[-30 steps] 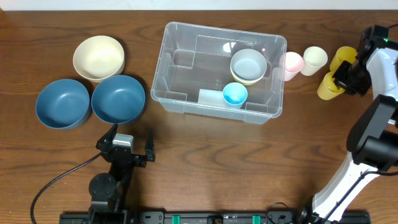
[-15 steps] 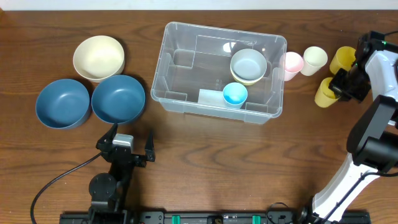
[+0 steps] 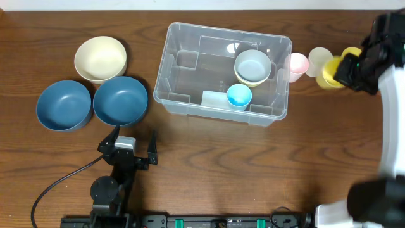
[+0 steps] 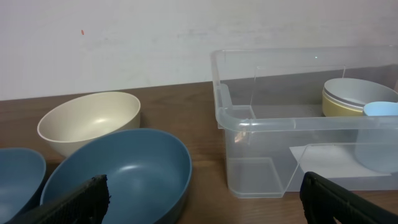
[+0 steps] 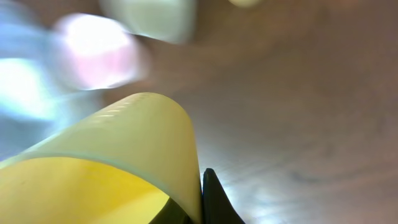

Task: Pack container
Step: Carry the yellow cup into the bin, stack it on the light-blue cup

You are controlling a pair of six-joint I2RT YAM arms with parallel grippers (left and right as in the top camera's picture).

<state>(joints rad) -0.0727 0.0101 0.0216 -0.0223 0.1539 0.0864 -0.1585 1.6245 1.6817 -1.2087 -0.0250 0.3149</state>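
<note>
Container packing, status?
Right pincer shut on yellow cup, right of container. Left pincer open, idle. Pink cup, cream cup stand between.

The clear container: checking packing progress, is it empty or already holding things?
Not empty. Inside the container sit a grey bowl nested in a yellow one, and a light blue cup beside it.

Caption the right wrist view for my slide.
Right gripper pinching a yellow plastic cup by its wall, blurred pink cup and cream cup beyond.
</note>
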